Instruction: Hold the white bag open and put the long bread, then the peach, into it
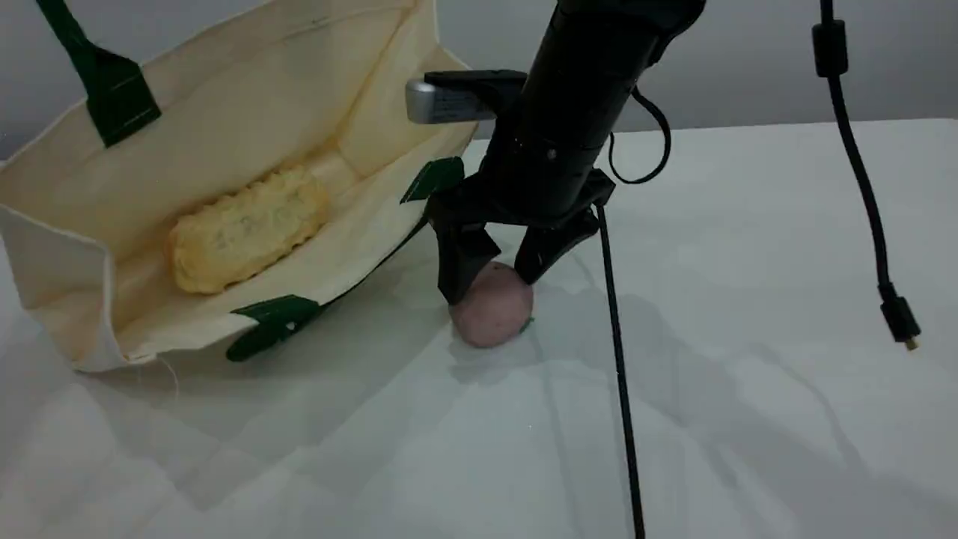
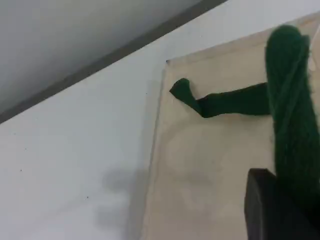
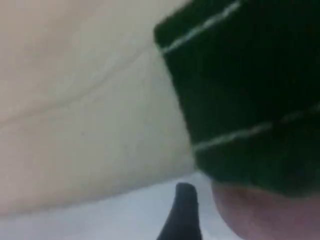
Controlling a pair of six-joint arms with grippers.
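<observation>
The white bag lies on its side at the left with its mouth held wide open toward the camera, and its top green handle runs up out of frame. Inside it rests the long bread. My left gripper shows only in the left wrist view, shut on the green handle above the cream canvas. The peach sits on the table just right of the bag's mouth. My right gripper is open around it from above, a finger on either side. The right wrist view has the peach beside one fingertip.
A thick black cable with a plug dangles at the right. A thin cable drops from the right arm to the front edge. The bag's lower handle lies on the white table.
</observation>
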